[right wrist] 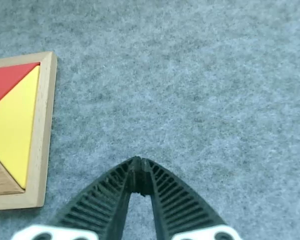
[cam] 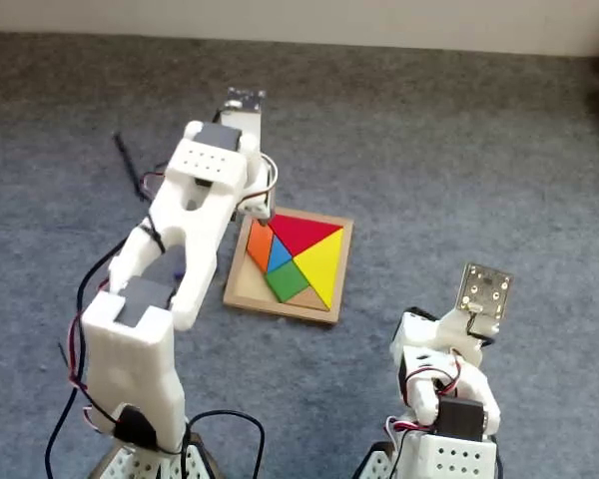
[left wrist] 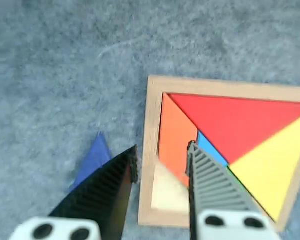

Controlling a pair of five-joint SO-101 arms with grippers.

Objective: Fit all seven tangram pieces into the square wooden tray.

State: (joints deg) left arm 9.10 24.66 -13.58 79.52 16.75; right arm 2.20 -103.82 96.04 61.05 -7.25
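The square wooden tray [cam: 346, 261] lies mid-carpet holding red [cam: 301, 234], yellow [cam: 322, 264], orange [cam: 259, 246], small blue [cam: 279, 254], green [cam: 288, 281] and brown [cam: 315, 298] pieces. My left gripper [left wrist: 162, 150] is open over the tray's rim [left wrist: 152, 115], one finger above the carpet, the other above the orange piece [left wrist: 175, 132]. A pale bare slot [left wrist: 167, 192] shows beside the orange piece. A loose blue triangle [left wrist: 92, 160] lies on the carpet just outside the rim. My right gripper [right wrist: 138, 171] is shut and holds nothing, over carpet away from the tray [right wrist: 47, 125].
Grey carpet surrounds the tray, with free room to its right and behind it. The left arm [cam: 190, 230] stretches over the carpet left of the tray. The right arm [cam: 444, 384] is folded near the front edge. A black cable [cam: 130, 165] runs along the left arm at the front left.
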